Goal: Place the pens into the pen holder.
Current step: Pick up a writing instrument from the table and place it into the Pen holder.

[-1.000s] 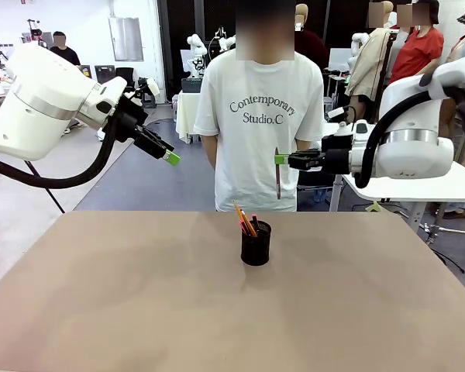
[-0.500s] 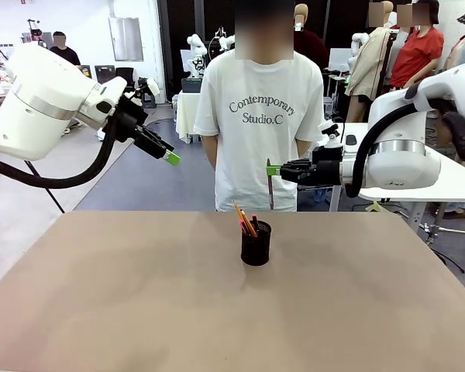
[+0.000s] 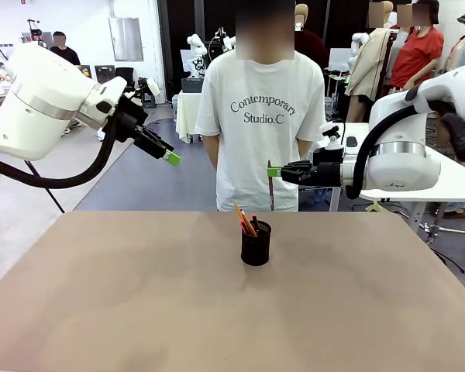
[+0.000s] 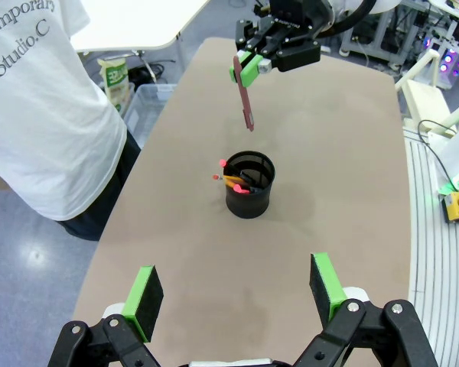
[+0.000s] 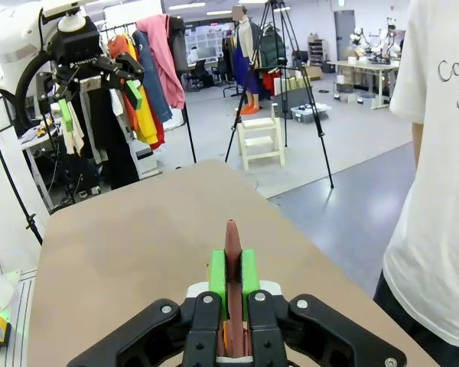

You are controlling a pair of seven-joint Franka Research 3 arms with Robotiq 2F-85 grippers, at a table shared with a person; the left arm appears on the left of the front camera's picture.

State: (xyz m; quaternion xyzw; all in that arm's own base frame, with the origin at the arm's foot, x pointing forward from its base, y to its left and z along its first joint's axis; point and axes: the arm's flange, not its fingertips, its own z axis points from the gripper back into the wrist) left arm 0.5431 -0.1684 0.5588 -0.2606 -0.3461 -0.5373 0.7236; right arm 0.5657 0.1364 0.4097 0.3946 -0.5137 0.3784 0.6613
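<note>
The black mesh pen holder (image 3: 256, 245) stands mid-table with an orange-yellow pen (image 3: 241, 215) and a red-ended pen (image 3: 253, 221) leaning out of it. My right gripper (image 3: 273, 170) hovers above and just behind it, shut on a reddish-brown pen (image 3: 270, 192) that hangs straight down. In the left wrist view the holder (image 4: 249, 191) lies ahead, and the right gripper (image 4: 250, 67) holds the pen (image 4: 247, 105) beyond it. The right wrist view shows the pen (image 5: 231, 252) clamped between the green pads. My left gripper (image 3: 170, 157) is open, high at the left; its own view shows it (image 4: 236, 289) with nothing between the fingers.
A person in a white T-shirt (image 3: 260, 116) stands at the table's far edge, arms down. The tan table (image 3: 139, 294) is bare around the holder. My left arm (image 5: 84, 61) shows far off in the right wrist view.
My right gripper has moved left and slightly down with the reddish-brown pen, closer above the holder. The left arm has not moved.
</note>
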